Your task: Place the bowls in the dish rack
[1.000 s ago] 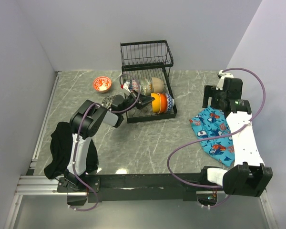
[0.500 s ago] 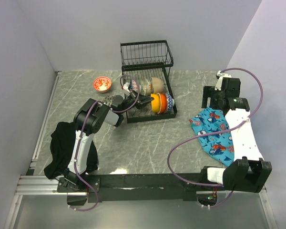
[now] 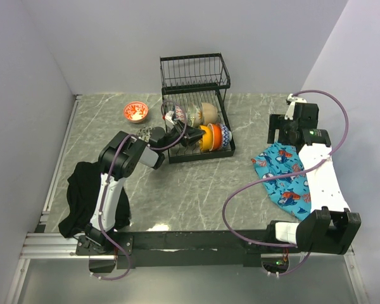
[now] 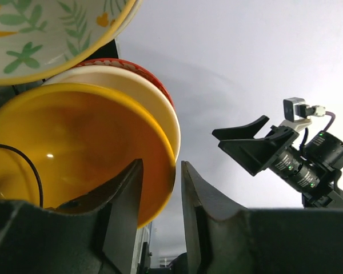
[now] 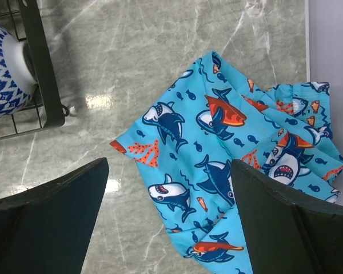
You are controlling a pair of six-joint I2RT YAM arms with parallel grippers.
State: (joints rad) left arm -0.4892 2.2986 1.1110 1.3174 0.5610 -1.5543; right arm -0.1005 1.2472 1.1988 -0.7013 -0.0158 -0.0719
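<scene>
I see one round red bowl (image 3: 136, 112) alone on the marbled surface (image 3: 196, 190), left of the black wire rack (image 3: 196, 75). My left pincer (image 4: 162, 165) is narrowly parted around the rim of the glossy orange bowl (image 4: 63, 142), which stands on edge in the lower tier. The bowls behind it are half hidden. My right pincer (image 5: 168, 165) is spread wide and empty above the crumpled shark-print cloth (image 5: 217, 125).

A black wire two-tier dish rack (image 3: 194, 87) stands upper centre. It holds an orange bowl (image 3: 210, 136), a beige bowl (image 3: 208, 113) and a blue-patterned bowl (image 3: 225, 134) edgewise. A red-patterned bowl (image 3: 136, 112) sits left.
</scene>
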